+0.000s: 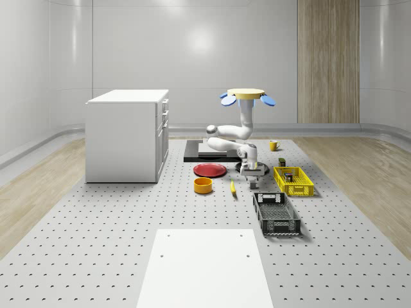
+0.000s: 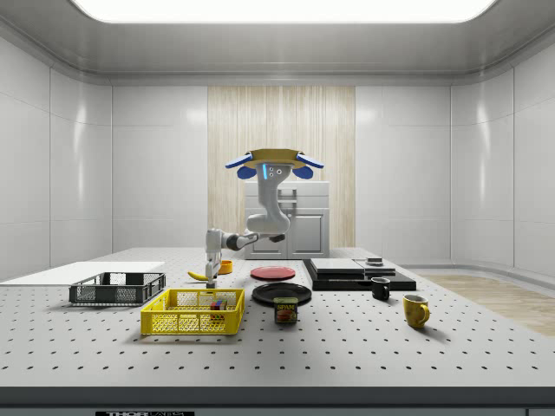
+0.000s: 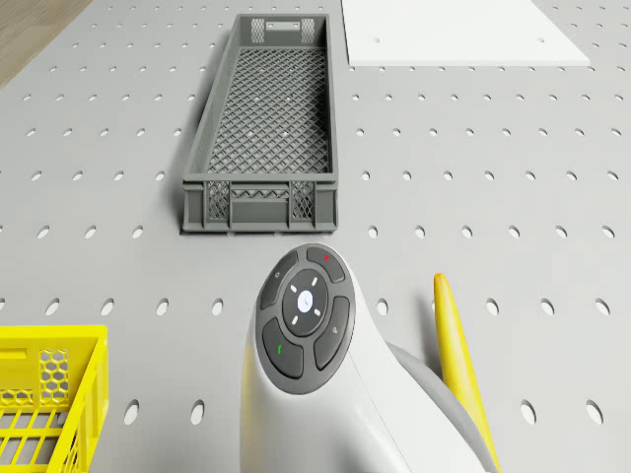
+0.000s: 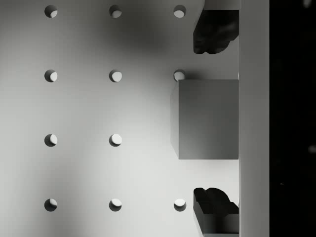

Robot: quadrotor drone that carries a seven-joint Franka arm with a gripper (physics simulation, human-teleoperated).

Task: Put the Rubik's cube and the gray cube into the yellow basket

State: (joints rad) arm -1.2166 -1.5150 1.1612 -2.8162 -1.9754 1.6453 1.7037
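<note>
Above the perforated bench (image 1: 96,244), the drone (image 1: 248,95) hovers with its arm bent down, the pincer (image 1: 251,172) low, just off the yellow basket (image 1: 293,181) at that basket's 9 o'clock in the whole-scene view. Wrist view: gray cube (image 4: 207,119) sits on the bench between the two dark fingertips (image 4: 213,32), which stand apart on either side without touching it, so the pincer is open. Rubik's cube (image 2: 214,304) shows as a small colored block inside the yellow basket in the side view. Gray crate (image 3: 263,130) lies at the basket's 6 o'clock, whole-scene view. Banana (image 3: 461,374) lies beside the arm. Red plate (image 1: 210,170) and orange bowl (image 1: 203,185) sit at the pincer's 9 o'clock, whole-scene view.
</note>
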